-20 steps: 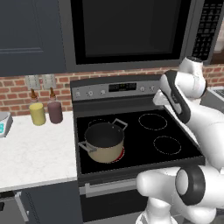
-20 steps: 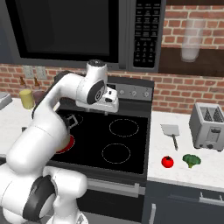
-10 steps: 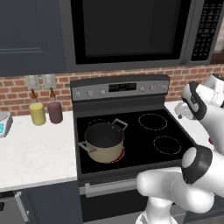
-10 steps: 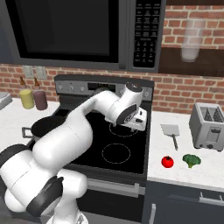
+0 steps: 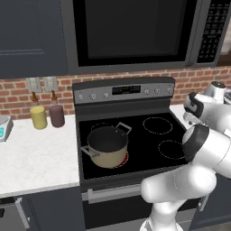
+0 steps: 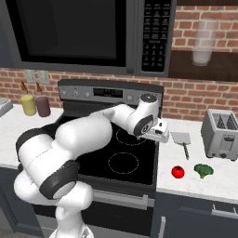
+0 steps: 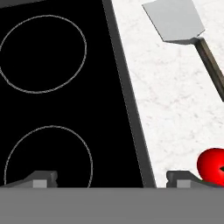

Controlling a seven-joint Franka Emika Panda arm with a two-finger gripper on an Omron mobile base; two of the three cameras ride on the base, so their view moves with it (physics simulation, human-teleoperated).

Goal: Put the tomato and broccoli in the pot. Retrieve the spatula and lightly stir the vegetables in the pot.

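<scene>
The tan pot (image 5: 108, 144) with a dark inside stands on the front left burner of the stove. On the white counter right of the stove lie the red tomato (image 6: 177, 172) (image 7: 213, 165), the green broccoli (image 6: 203, 170) and the spatula (image 6: 181, 138) (image 7: 174, 21), its grey blade toward the wall. My gripper (image 6: 162, 135) (image 7: 113, 179) hovers open over the stove's right edge, above the counter, with nothing between its fingers. In the hand view the tomato sits just beside the right fingertip (image 7: 183, 178). The arm hides the pot in the right base view.
A toaster (image 6: 223, 135) stands at the counter's far right, behind the broccoli. A yellow bottle (image 5: 38, 116) and a maroon bottle (image 5: 57, 115) stand on the left counter by the brick wall. A microwave (image 6: 93, 32) hangs over the stove (image 5: 149, 140).
The arm has swung from over the back of the stove to the right, out over the stove's right edge by the spatula. The jaws stayed open.
</scene>
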